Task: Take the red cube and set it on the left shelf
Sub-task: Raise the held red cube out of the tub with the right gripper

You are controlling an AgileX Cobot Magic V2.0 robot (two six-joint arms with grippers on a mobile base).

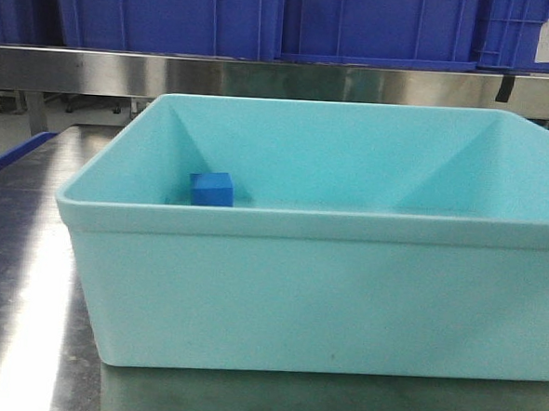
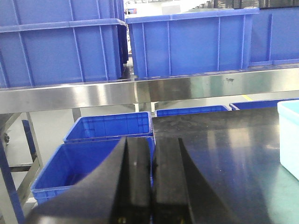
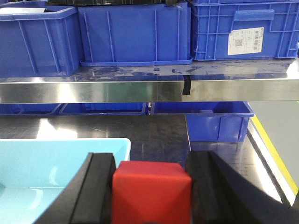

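Note:
The red cube [image 3: 152, 191] sits between the black fingers of my right gripper [image 3: 152, 161], which is shut on it, lifted near the right corner of the light blue bin [image 3: 56, 168]. The shelf [image 3: 140, 88] runs across ahead of it, a brushed steel rail with blue crates [image 3: 133, 35] on top. My left gripper [image 2: 153, 151] hangs shut and empty over the left end of the steel tabletop [image 2: 219, 154], facing the shelf rail [image 2: 140, 93]. Neither gripper nor the red cube shows in the front view.
The light blue bin [image 1: 325, 292] fills the front view and holds a small blue cube [image 1: 211, 189]. Blue crates [image 2: 100, 158] stand on the floor left of the table. A strip of black tape [image 3: 187, 85] hangs on the rail. A yellow floor line [image 3: 273, 149] runs at the right.

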